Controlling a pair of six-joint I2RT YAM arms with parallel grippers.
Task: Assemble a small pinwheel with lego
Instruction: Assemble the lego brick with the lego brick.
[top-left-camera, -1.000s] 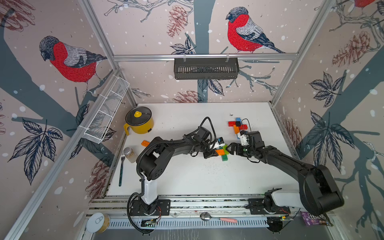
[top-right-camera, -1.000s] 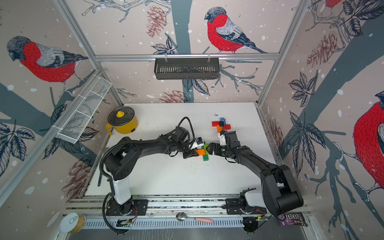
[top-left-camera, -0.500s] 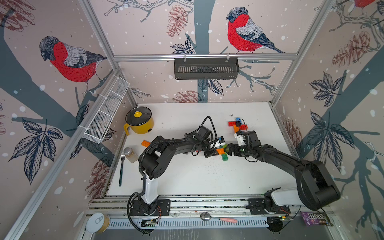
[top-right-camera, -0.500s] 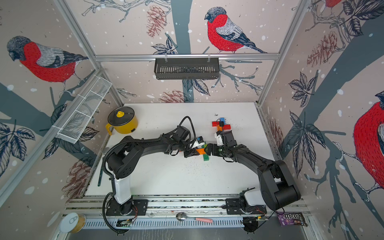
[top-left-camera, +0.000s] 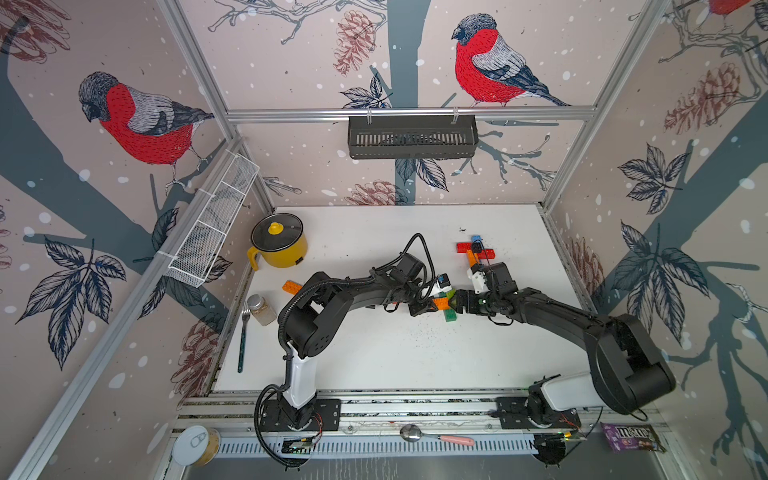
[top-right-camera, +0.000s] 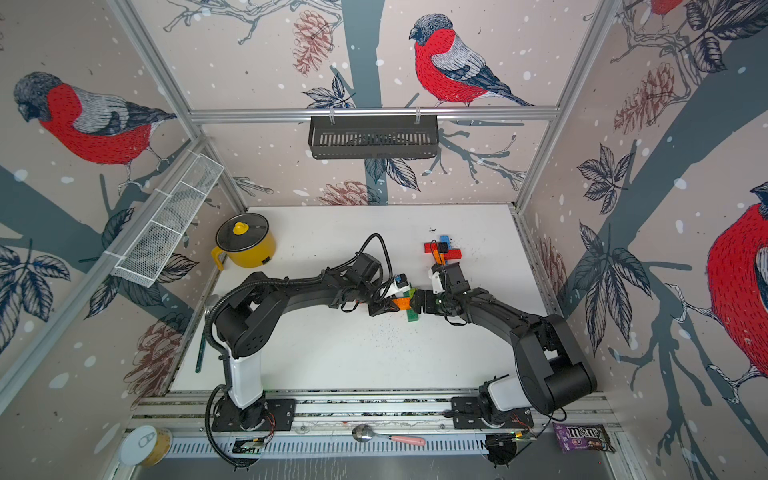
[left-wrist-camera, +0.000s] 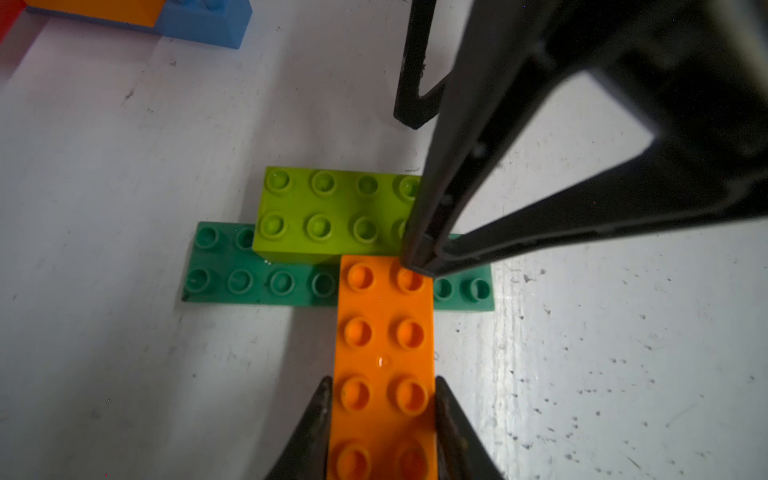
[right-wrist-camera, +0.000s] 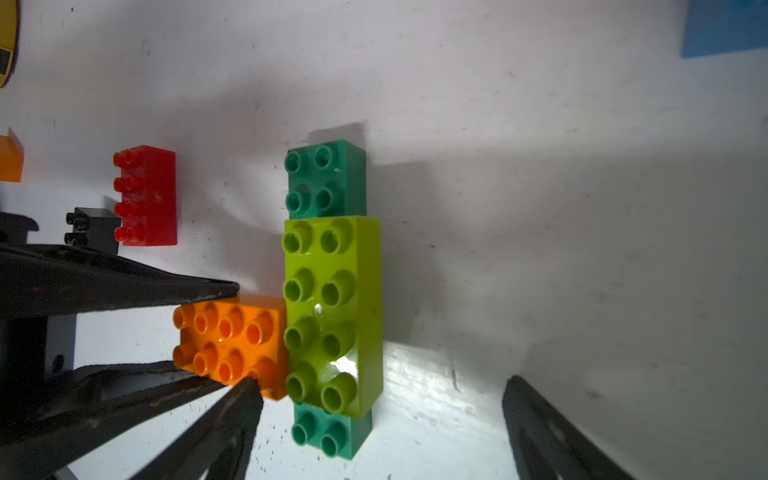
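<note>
White tabletop (top-left-camera: 374, 353), one lime brick (left-wrist-camera: 328, 208), one green brick (left-wrist-camera: 257, 282), one held orange brick (left-wrist-camera: 384, 332)

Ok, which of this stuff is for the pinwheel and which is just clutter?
Job: orange brick in the left hand, lime brick, dark green brick, red brick, black brick, spare orange brick, built lego cross.
Clutter: yellow pot, jar, fork, spoon, can, candy bag.
</note>
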